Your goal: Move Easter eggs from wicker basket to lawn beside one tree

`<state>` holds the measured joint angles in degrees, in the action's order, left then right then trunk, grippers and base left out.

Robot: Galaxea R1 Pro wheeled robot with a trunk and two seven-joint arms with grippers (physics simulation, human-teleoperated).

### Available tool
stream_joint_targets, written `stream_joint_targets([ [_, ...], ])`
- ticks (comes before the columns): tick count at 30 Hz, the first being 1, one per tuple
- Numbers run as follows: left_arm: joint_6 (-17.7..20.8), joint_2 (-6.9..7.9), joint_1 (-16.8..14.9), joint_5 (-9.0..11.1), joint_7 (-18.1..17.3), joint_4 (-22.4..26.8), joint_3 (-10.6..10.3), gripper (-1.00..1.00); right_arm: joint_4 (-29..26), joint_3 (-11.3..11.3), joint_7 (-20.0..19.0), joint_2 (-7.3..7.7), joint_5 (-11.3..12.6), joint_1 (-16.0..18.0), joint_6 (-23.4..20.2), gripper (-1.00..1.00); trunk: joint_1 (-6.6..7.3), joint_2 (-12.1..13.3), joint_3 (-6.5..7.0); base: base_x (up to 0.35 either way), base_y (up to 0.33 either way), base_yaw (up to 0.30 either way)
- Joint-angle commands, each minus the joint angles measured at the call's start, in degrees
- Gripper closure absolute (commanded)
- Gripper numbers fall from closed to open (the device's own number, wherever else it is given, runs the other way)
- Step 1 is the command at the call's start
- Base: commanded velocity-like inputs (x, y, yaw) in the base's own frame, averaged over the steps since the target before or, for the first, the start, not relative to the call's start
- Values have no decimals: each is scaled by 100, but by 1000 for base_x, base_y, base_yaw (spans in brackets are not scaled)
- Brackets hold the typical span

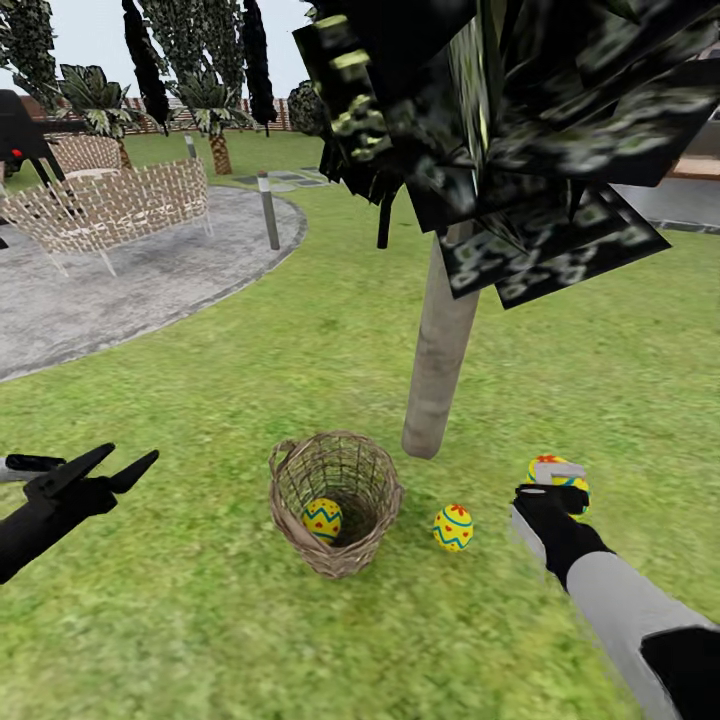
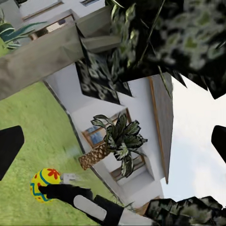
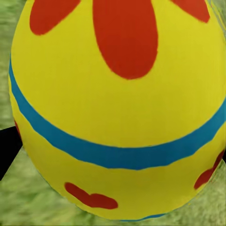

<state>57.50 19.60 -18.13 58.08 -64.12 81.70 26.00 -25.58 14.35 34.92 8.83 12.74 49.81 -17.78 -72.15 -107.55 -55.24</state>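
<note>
head: wicker basket [image 1: 335, 502] on lawn [image 1: 250, 350] holds one egg [image 1: 322, 520] | second egg [image 1: 453, 527] lies between basket and right gripper | right gripper [image 1: 560, 490] pinches third egg [image 1: 572, 478] | right wrist: that egg [image 3: 117, 108] between fingers, close up | left gripper [image 1: 105, 468] spread, apart from basket

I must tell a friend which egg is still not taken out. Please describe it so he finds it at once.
Find the grey tree trunk on the lawn; the brown wicker basket stands beside its base. The Easter egg lies inside that basket, while the other two are outside it.
</note>
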Motion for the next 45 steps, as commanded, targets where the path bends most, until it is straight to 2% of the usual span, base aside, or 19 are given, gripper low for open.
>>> stream_joint_targets([
  [1, 25, 5, -5, 2, -144, 30, -19, -100, 494, 47, -123, 6, 69, 303, 179, 100, 1, -2, -5, 0, -168, 0],
  [2, 23, 4, -6, 2, -244, 46, -31, -100, 906, 44, -243, 5, 68, 562, 334, 100, 1, -2, -5, 0, -253, 0],
  [4, 17, -3, -6, -4, -306, 56, -47, -100, 1169, 42, -319, 5, 57, 730, 438, 100, 1, -2, -5, 0, -307, 0],
  [8, 9, -24, -6, -13, -297, 41, -65, -100, 1167, 48, -329, -3, 45, 754, 450, 100, 1, -2, -5, 0, -335, 0],
  [11, 7, -128, -6, -23, -302, 40, -60, -100, 1122, 50, -336, -4, 45, 758, 451, 100, 1, -2, -5, 0, -338, 0],
  [18, 21, -161, -6, -3, -338, 43, -51, -100, 1079, 75, -352, -32, 17, 757, 440, 100, 1, -2, -5, 0, -223, 0],
  [19, 23, -156, -6, 0, -433, 46, -42, -100, 976, 76, -487, -38, 19, 772, 419, 100, 1, -2, -5, 0, -14, 0],
  [21, 25, -93, -6, -1, -949, 46, 2, -100, 865, 76, -1093, -48, 39, 963, 332, 100, 1, -2, -5, 0, -4, 0],
  [23, 25, 96, -6, -6, -1144, 28, 75, -100, 875, 76, -1271, -127, 36, 1127, 102, 100, -43, -82, -41, 0, 0, 0],
  [25, 25, 163, -6, -25, -1167, 20, 95, -100, 878, 76, -1306, -196, 30, 1162, 3, 100, -87, -163, -77, 0, 0, 0],
  [31, 17, 162, -6, -71, -1155, -23, 81, -100, 860, 47, -1298, -201, 39, 1171, -11, 100, -219, -403, -185, 0, 0, 0],
  [35, 18, 157, -6, -72, -941, -48, 73, -100, 866, 58, -1294, -224, 50, 1171, -44, 100, -307, -564, -257, 0, 0, 0],
  [37, 20, 140, -6, -76, -937, -48, 68, -100, 878, 67, -1296, -274, 47, 1171, -55, 100, -351, -644, -293, 0, 0, 0],
  [39, 21, 127, -6, -75, -933, -49, 62, -100, 986, 78, -1292, -404, 36, 1171, -56, 100, -395, -724, -329, 0, 0, 0],
  [41, 20, 124, -6, -77, -928, -49, 56, -100, 1068, 79, -1285, -473, -19, 1171, -51, 100, -439, -804, -364, 0, 0, 0],
  [45, 16, 116, -6, -74, -927, -49, 50, -100, 1090, 76, -1277, -496, -152, 1171, -50, 100, -526, -965, -436, 0, 0, 0],
])
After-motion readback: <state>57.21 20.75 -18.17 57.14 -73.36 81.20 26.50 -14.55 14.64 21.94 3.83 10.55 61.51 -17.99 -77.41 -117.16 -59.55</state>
